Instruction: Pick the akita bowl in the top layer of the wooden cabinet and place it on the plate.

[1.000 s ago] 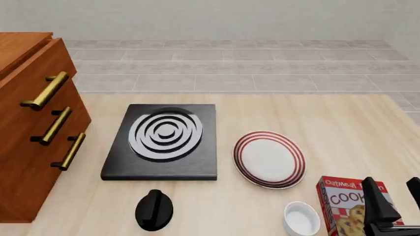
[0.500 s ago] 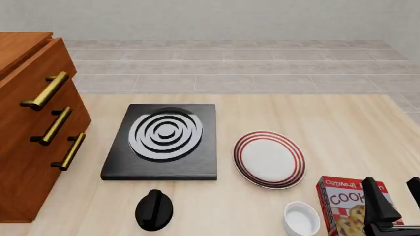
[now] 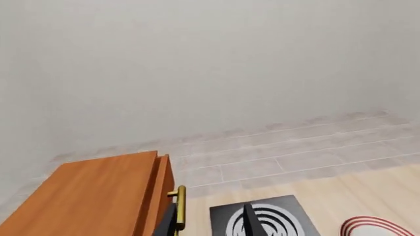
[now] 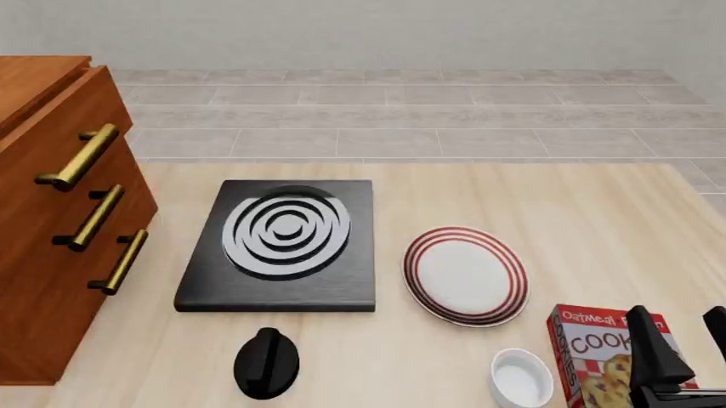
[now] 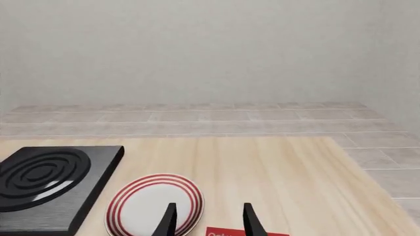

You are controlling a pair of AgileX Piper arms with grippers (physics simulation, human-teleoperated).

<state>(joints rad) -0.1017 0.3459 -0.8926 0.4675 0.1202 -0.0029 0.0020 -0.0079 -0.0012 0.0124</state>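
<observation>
We are looking down on a pale wooden bench; the wooden cabinet is standing at its left edge with all three drawers pushed in, and the top layer is sitting closed behind its brass handle; the akita bowl is not showing in any view, so we cannot tell where it is lying. The plate is resting right of centre, flat on the bench and bare inside its red rings; the black stove is lying just beside it on the left, between plate and cabinet, and the two are apart. A black knob is sitting near the front edge below the stove; a small white bowl is standing below the plate, just beside a red cookie box.

The right pincer is hanging at the lower right corner over the cookie box; in the right wrist view its fingers are standing parted with nothing between them, and the plate is lying just ahead of them. The left pincer is peeking in at the edge of the left wrist view, fingertips spread and holding nothing, near the brass handle of the cabinet; it is out of sight in the front view.
</observation>
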